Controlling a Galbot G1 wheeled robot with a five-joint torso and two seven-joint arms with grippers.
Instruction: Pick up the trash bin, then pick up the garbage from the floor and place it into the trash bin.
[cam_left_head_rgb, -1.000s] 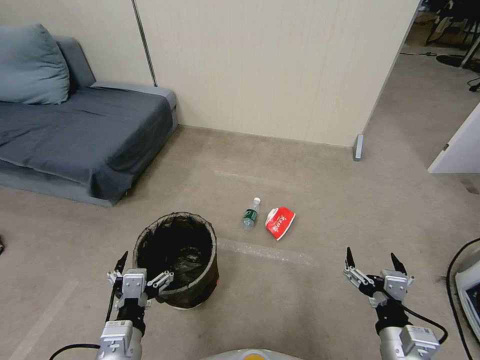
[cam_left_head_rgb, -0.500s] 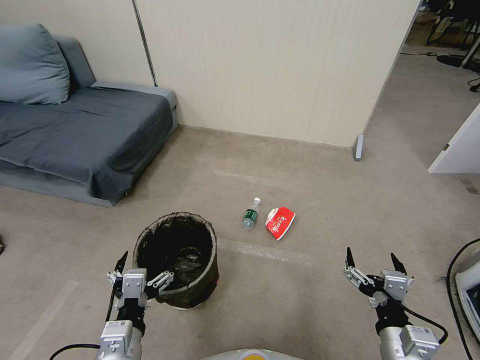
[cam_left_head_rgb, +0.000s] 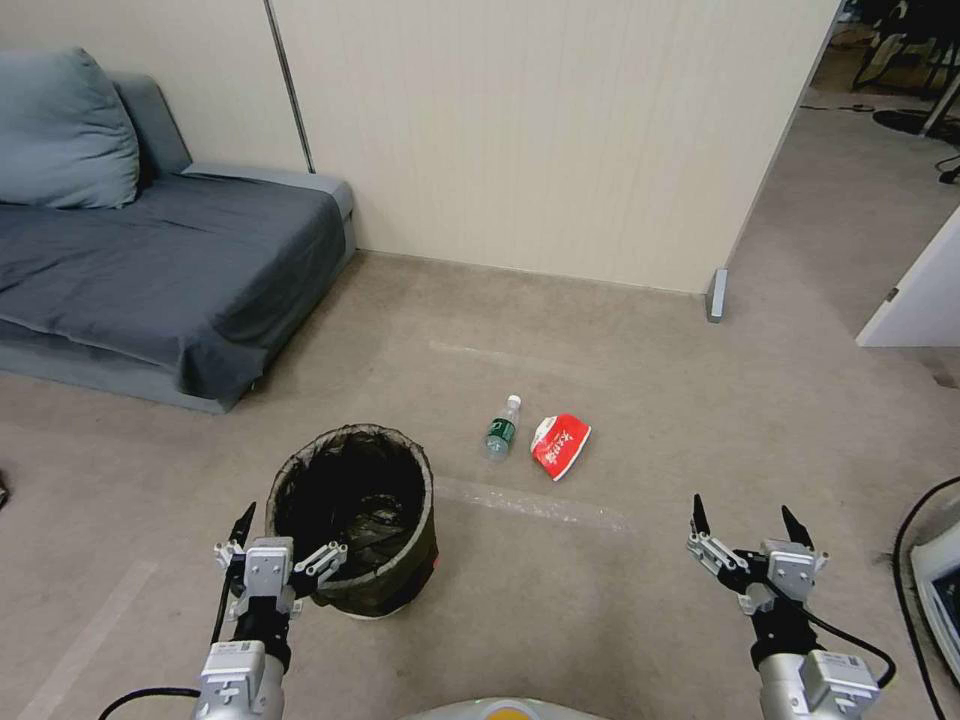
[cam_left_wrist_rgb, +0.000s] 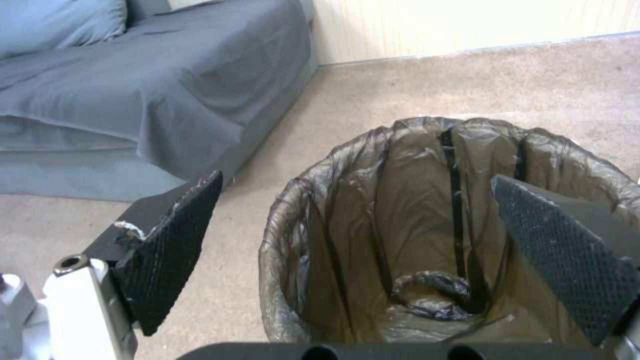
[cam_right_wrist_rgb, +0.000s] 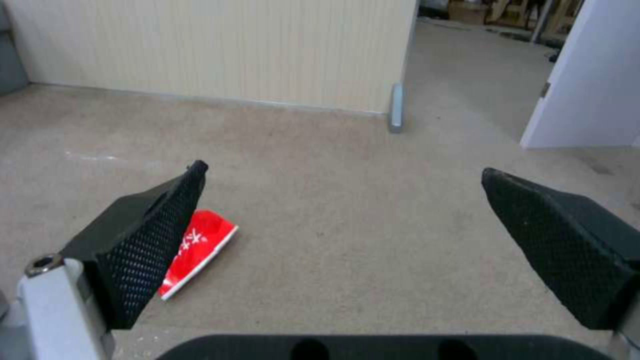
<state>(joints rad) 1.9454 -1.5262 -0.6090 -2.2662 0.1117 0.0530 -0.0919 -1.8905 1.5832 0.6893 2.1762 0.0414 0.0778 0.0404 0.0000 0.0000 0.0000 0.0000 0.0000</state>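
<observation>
The trash bin (cam_left_head_rgb: 355, 520), lined with a dark bag, stands upright on the carpet at my lower left. My left gripper (cam_left_head_rgb: 285, 540) is open and straddles its near rim, one finger outside and one over the opening. The left wrist view looks into the trash bin (cam_left_wrist_rgb: 427, 220) between the spread fingers (cam_left_wrist_rgb: 175, 240). Garbage lies beyond: a small clear bottle (cam_left_head_rgb: 502, 427) and a red-and-white snack packet (cam_left_head_rgb: 560, 445) side by side. My right gripper (cam_left_head_rgb: 745, 525) hangs open over bare carpet to the right. Past its finger the right wrist view catches the packet (cam_right_wrist_rgb: 200, 250).
A grey sofa (cam_left_head_rgb: 150, 260) with a cushion fills the left side. A beige partition wall (cam_left_head_rgb: 540, 130) runs behind the litter, ending at a metal foot (cam_left_head_rgb: 716, 293). A white door (cam_left_head_rgb: 920, 290) and a white device with a cable (cam_left_head_rgb: 935, 570) sit at the right.
</observation>
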